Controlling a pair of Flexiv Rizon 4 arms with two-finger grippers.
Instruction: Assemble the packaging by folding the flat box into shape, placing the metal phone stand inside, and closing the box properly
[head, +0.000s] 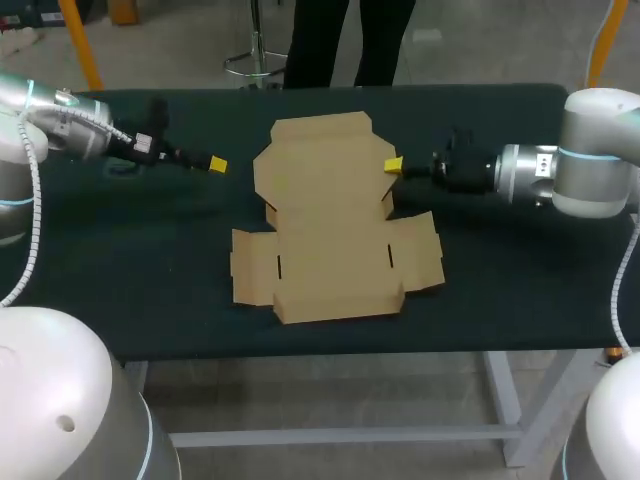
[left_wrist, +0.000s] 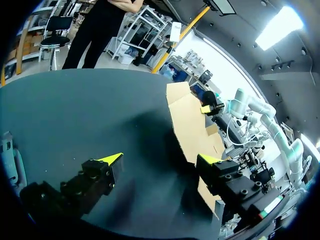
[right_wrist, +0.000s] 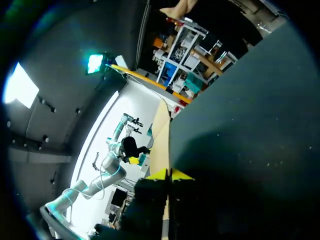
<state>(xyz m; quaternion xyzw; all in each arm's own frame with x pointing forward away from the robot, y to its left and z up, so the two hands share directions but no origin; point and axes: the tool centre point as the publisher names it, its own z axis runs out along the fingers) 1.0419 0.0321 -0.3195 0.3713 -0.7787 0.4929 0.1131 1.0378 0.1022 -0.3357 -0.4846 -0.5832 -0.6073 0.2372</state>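
The right claw sits just right of centre in the head view, with its yellow tip on the right edge of the flat box's upper panel. In its own wrist view the two yellow fingertips stand close together with the thin cardboard sheet edge-on between them. It is clamped on that edge of the box.

The table, covered in dark cloth, fills the middle band of the head view from side to side. The right arm comes in from the right edge at upper-middle height and lies level towards the box. The left arm comes in from the upper left with its wrist pointing right.

The flat box lies unfolded at the centre of the frame. It has a broad upper panel with a notched far edge. Its lower part is wider, with flaps spread left and right and two short slits near the flap folds. A narrow strip runs along the near edge.

The left claw is left of centre, level with the upper panel, with bare cloth between it and the box's left edge. In the left wrist view its fingers stand wide apart over the cloth, holding and touching nothing. There the box lies ahead and off towards one finger, with the right claw on its far side.
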